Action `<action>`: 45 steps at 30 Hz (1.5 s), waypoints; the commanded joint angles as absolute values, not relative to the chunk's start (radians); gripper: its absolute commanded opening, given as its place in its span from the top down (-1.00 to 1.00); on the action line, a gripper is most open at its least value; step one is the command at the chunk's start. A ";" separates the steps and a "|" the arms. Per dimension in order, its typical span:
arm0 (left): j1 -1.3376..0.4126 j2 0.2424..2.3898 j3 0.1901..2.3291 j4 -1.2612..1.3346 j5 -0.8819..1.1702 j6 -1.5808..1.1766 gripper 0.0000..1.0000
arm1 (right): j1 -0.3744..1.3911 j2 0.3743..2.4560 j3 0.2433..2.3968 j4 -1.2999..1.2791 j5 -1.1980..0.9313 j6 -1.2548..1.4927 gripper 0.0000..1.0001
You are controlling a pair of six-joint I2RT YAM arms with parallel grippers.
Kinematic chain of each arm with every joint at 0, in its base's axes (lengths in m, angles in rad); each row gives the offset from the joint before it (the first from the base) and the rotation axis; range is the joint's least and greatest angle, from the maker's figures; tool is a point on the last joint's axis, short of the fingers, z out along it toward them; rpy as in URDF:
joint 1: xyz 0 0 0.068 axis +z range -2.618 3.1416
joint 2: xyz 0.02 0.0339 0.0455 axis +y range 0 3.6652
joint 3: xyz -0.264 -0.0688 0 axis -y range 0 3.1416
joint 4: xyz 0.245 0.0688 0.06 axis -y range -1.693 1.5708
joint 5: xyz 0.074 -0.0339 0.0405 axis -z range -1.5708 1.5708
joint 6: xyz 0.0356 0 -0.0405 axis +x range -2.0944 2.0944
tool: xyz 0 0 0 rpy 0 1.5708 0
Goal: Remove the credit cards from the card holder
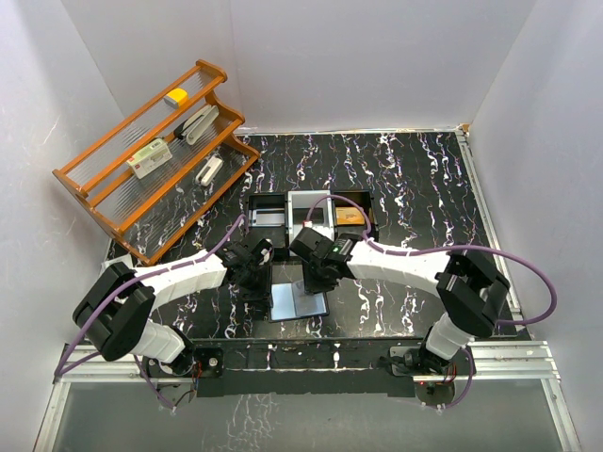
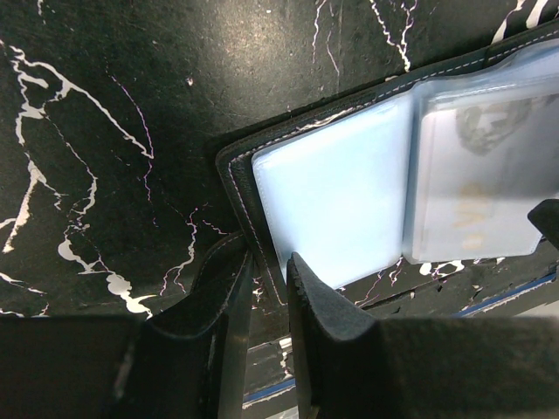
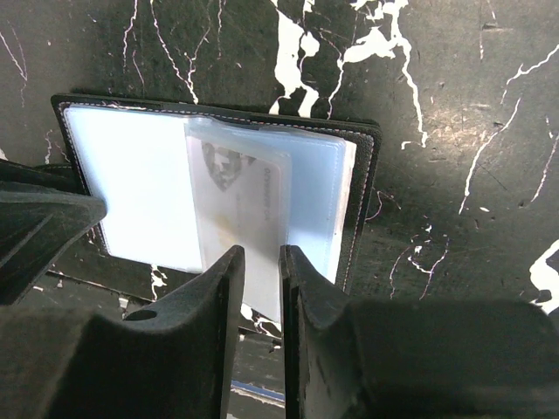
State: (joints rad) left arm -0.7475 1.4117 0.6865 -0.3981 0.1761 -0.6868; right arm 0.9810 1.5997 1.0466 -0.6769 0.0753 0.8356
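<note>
Black marbled table (image 1: 424,188), white walls (image 1: 377,56). We see the card holder (image 1: 297,301) open, face up — long axis running from the left gripper (image 2: 268,269), pinching its edge, to the right gripper (image 3: 261,255), poised over a clear pocket (image 3: 236,201).

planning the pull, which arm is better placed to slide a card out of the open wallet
Right: the right hand is poised over the clear card pocket, while the left hand holds the black bifold card holder by its cover edge.

The black card holder (image 1: 298,301) lies open flat, pale blue inside, a card (image 3: 238,188) showing through its clear pocket.
</note>
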 commanded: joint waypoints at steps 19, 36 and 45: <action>-0.758 1.431 0.699 -0.405 0.190 -0.673 0.60 | 1.026 1.646 1.147 -0.770 0.191 0.820 0.65; -0.758 1.425 0.696 -0.397 0.193 -0.679 0.60 | 1.021 1.634 1.031 -0.622 0.129 0.882 0.07; -0.758 1.407 0.684 -0.394 0.190 -0.690 0.60 | 1.022 1.634 1.017 -0.625 0.168 0.886 0.33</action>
